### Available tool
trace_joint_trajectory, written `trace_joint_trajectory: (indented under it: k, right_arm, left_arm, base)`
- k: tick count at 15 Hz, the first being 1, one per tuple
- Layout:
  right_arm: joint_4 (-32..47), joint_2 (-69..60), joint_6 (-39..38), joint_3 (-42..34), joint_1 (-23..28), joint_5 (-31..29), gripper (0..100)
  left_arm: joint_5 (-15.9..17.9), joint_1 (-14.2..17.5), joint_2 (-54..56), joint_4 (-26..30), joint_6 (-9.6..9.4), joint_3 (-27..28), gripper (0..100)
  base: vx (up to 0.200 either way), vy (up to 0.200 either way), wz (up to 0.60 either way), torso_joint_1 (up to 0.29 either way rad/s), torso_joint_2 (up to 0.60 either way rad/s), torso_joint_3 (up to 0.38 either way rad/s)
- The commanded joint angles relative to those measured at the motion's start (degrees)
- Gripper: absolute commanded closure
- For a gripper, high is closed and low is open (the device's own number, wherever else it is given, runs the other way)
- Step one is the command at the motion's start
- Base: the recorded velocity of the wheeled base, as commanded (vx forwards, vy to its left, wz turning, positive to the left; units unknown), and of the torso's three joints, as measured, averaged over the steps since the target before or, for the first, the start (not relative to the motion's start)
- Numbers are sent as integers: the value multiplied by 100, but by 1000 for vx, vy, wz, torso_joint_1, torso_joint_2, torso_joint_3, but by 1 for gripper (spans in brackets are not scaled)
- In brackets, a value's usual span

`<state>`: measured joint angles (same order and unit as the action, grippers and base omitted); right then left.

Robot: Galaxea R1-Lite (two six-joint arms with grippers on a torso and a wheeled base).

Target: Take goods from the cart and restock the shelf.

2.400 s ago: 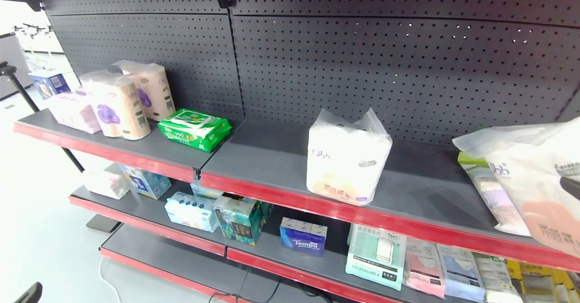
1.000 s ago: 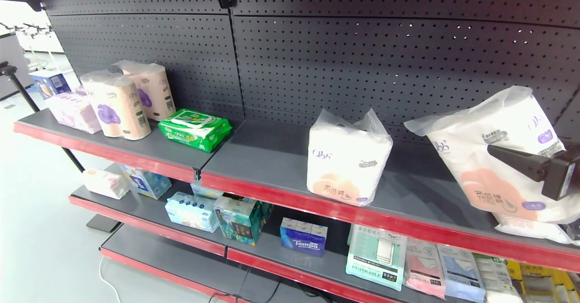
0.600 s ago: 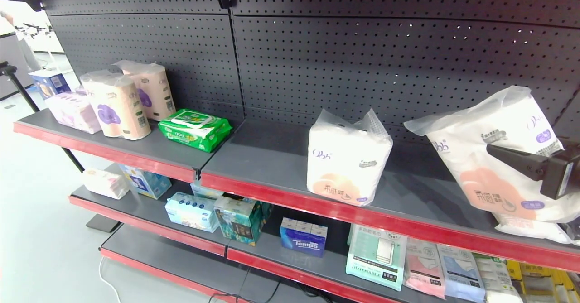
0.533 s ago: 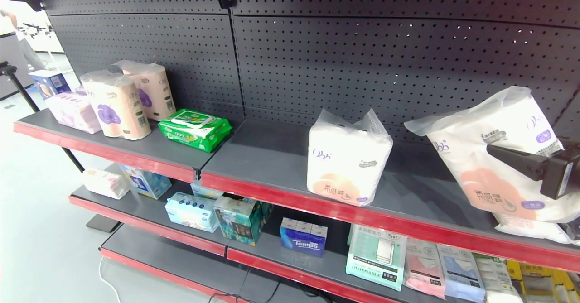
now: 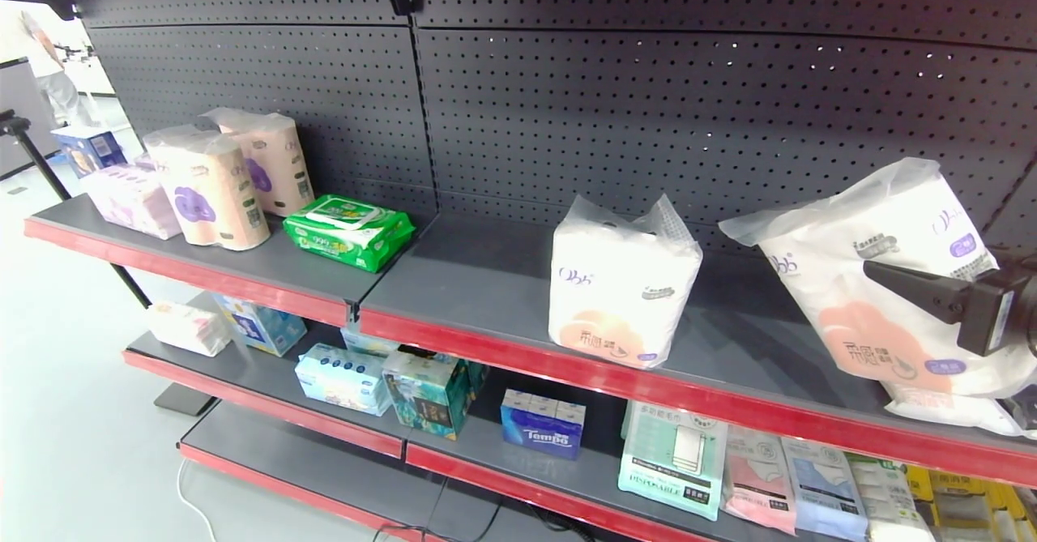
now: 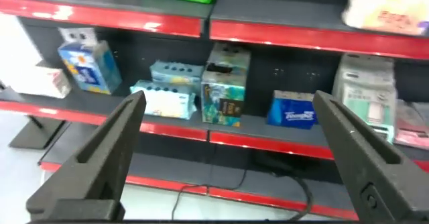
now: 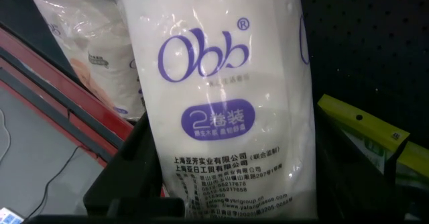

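Dark red-edged shelf (image 5: 486, 283), pegboard (image 5: 648, 121) behind. Right end effector (image 7: 233, 123) pinches a tilted white pack (image 5: 875, 266) at its right; left end effector (image 6: 228, 98) spread.

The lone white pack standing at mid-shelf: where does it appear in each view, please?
Head view: lone pack in the centre, at the shelf front, apart from the held pack.
Left wrist view: its base, one shelf above the blue box.
Right wrist view: probably the pack behind the held pack.
Shared landmark: the red shelf edge under it.
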<state>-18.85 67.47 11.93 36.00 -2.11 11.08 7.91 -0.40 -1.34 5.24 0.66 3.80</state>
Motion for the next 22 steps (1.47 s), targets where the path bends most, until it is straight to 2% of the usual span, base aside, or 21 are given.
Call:
trace_joint_trajectory:
  k: [1,3,4,5,7,10,12,14,15,16,17,18,19,22]
  right_arm:
    - [-14,38,2,12,35,8,100]
    - [-14,46,2,30,53,8,100]
    - [-14,46,2,21,61,8,100]
    - [-14,46,2,21,61,-1,100]
    - [-14,46,11,39,61,8,100]
    - [-14,38,11,21,70,-1,100]
    - [-14,29,2,21,79,-1,100]
    - [-14,29,2,30,158,8,100]
    - [-14,29,2,21,158,8,100]
    - [-14,29,2,21,158,8,100]
    - [-14,29,2,21,167,8,100]
    - [-14,38,2,30,158,8,100]
    - [-14,46,-7,21,158,8,100]
    - [-14,46,-95,-14,185,8,100]
  left_arm:
    - [-97,5,37,-6,4,-2,0]
    - [-835,14,55,-14,-22,-20,0]
    - [-1046,14,46,-23,-4,-29,0]
    - [-1090,40,46,-23,13,-29,0]
    - [-1064,119,-42,-23,-4,-29,0]
    - [-651,49,134,-32,-22,-38,0]
    - [-730,49,134,-32,-136,-46,0]
    - [-677,49,73,-85,-154,-55,0]
    - [-651,49,134,-137,-233,-73,0]
    - [-615,49,134,-489,-523,-292,0]
    - [-615,49,134,-603,-444,-380,0]
    - [-633,49,125,-507,-250,-372,0]
    - [-642,49,134,-524,-171,-380,0]
    - [-642,49,134,-524,-75,-380,0]
  base:
    - [0,0,0,0,0,0]
    - [0,0,0,0,0,0]
    - [0,0,0,0,0,0]
    - [0,0,0,0,0,0]
    - [0,0,0,0,0,0]
    - [0,0,0,0,0,0]
    - [0,0,0,0,0,0]
    - [0,0,0,0,0,0]
    - [0,0,0,0,0,0]
    - [0,0,0,0,0,0]
    - [0,0,0,0,0,0]
    - [0,0,0,0,0,0]
    - [0,0,0,0,0,0]
    - [0,0,0,0,0,0]
